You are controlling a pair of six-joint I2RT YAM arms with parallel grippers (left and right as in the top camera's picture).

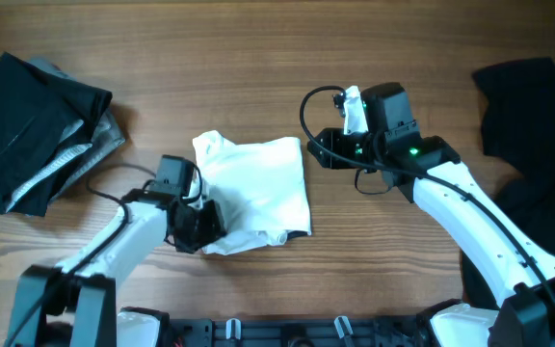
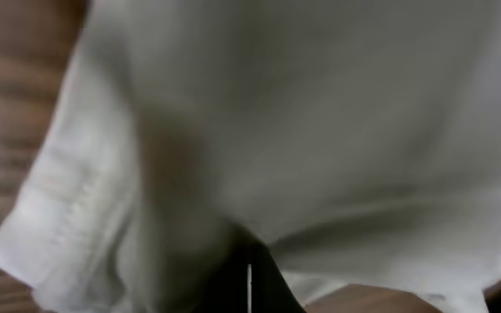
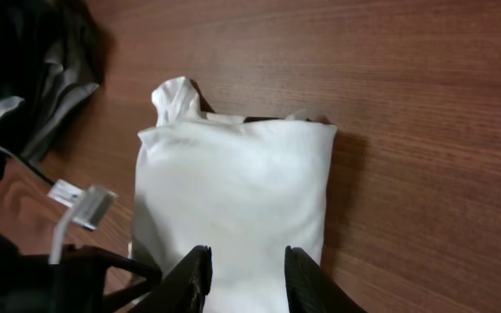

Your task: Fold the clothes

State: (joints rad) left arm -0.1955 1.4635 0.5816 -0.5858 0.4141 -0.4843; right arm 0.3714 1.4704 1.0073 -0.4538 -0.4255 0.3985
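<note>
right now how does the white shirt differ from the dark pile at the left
The shirt is white; the pile is black and grey. The shirt lies mid-table; the pile sits at the left edge. The left gripper and right gripper are at the shirt; nothing touches the pile. Both are folded cloth on the table.

Shirt (image 1: pixel 258 188): middle of the desk (image 1: pixel 258 58), between the two other lots of clothes.
Left pile (image 1: pixel 32 130): at the left edge, toward the far corner, well apart from the shirt.
Right heap (image 1: pixel 533 145): along the right edge.
Left gripper (image 1: pixel 196 229): on the shirt's near left corner.
Right gripper (image 1: pixel 321 149): at the shirt's far right corner.
</note>
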